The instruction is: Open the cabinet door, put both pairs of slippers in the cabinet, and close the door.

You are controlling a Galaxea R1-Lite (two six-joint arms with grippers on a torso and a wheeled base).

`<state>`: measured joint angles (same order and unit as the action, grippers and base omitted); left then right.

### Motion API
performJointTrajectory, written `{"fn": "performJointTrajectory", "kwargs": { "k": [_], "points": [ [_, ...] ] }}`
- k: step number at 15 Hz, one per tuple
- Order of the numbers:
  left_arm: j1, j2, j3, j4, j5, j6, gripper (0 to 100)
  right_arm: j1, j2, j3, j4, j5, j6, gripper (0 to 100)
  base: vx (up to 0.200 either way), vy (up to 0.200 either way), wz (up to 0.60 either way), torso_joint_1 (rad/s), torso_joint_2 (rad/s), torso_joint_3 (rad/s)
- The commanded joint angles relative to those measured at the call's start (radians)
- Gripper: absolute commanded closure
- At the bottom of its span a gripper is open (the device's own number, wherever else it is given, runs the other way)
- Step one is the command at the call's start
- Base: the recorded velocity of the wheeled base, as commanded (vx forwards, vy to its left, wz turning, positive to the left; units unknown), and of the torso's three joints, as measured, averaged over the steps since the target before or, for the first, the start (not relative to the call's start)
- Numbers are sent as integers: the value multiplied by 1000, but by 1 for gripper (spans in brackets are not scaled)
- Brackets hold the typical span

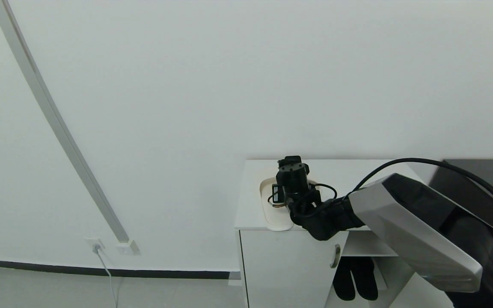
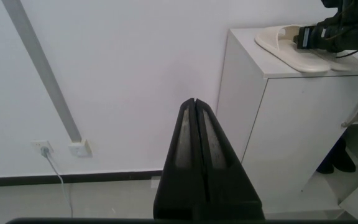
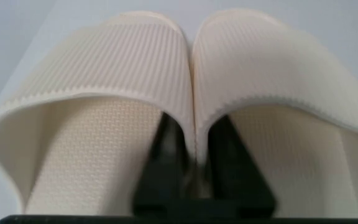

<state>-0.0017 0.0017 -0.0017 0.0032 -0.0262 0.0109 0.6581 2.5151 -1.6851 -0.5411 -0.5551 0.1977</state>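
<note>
Cream slippers [image 3: 104, 93] atop white cabinet [image 1: 285, 265], pair pinched at inner straps by right claw [image 3: 194, 146]. Left claw [image 2: 195, 106] pressed together, apart from cabinet. Black slippers [image 1: 354, 278] inside, lower shelf.

White wall [image 1: 212, 77], grey trunking [image 1: 58, 124] slanting down its left to a socket [image 1: 94, 244] with a plugged cord [image 1: 110, 273]; black skirting [image 1: 144, 272], pale floor [image 1: 37, 291].

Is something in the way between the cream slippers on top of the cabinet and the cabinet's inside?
Nothing visible is. The right gripper holds the cream slippers on the cabinet top; below, the right compartment is open. The black slippers lie low inside, and the shelf above them looks free.
</note>
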Motion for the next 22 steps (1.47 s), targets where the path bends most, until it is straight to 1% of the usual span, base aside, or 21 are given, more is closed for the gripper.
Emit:
{"fn": "performJointTrajectory", "kwargs": {
  "k": [1,4,6,9,12,13,14,15,16,18,20,21,22],
  "points": [
    [0,0,0,0,0,0,100,0,-1,1,0,0,0,100,0,0,0,0,0,0],
    [0,1,0,0,0,0,100,3,-24,12,0,0,0,100,0,0,0,0,0,0],
    [0,1,0,0,0,0,100,3,-79,35,1,4,0,100,0,0,0,0,0,0],
    [0,1,0,0,0,0,100,3,-199,130,-7,34,2,100,0,0,0,0,0,0],
    [0,0,0,0,0,0,100,5,-375,349,-71,170,-34,100,0,0,0,0,0,0],
    [0,1,0,0,0,0,100,-3,-486,522,-145,281,-103,100,0,0,0,0,0,0],
    [0,1,0,0,0,0,100,-17,-541,613,-186,348,-133,100,0,0,0,0,0,0],
    [0,1,0,0,0,0,100,-28,-570,662,-204,388,-149,100,0,0,0,0,0,0],
    [0,1,0,0,0,0,100,-63,-651,774,-217,526,-170,100,0,0,0,0,0,0],
    [0,1,0,0,0,0,100,-94,-714,871,-211,678,-195,100,0,0,0,0,0,0],
    [0,1,0,0,0,1,100,-98,-736,912,-217,722,-241,100,0,0,0,0,0,0],
    [0,1,0,0,0,1,100,-98,-759,940,-211,784,-262,100,0,0,0,0,0,0],
    [0,1,0,0,0,0,100,-98,-765,952,-211,804,-273,100,0,0,0,0,0,0]
  ]
}}
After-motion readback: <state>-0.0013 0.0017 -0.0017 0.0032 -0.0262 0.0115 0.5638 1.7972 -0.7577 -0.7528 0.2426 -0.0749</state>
